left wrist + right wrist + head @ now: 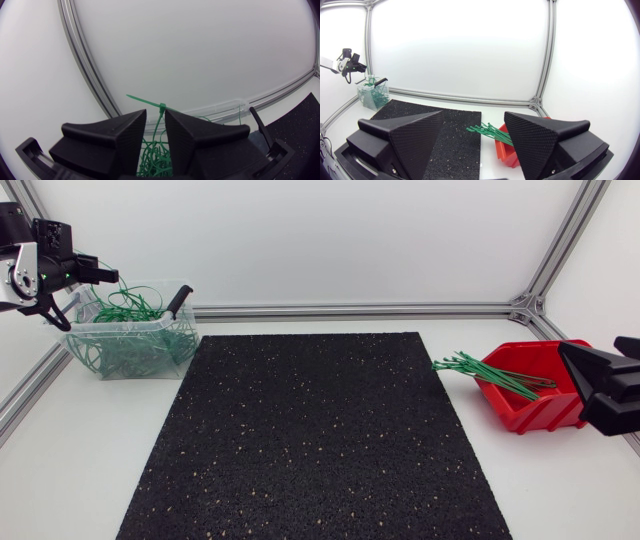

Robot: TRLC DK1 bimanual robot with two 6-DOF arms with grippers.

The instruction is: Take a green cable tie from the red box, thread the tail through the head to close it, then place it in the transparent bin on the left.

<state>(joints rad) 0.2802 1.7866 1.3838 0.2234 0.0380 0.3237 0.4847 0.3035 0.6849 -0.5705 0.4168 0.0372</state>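
My left gripper (80, 295) hangs over the transparent bin (150, 345) at the far left, which holds several looped green ties (135, 350). In the left wrist view its fingers (125, 132) stand slightly apart, open. A closed green cable tie (161, 107) runs through the gap, its head just past the tips and its loop hanging toward the ties in the bin (155, 155). My right gripper (600, 385) is open and empty beside the red box (530, 385). Straight green ties (480, 370) stick out of the box over its left rim.
A black speckled mat (310, 440) covers the middle of the table. A black handle (180, 300) sticks up at the bin's right corner. An aluminium frame rail (350, 310) runs along the back. The right wrist view shows the red box (506, 150) ahead of my right gripper (474, 117).
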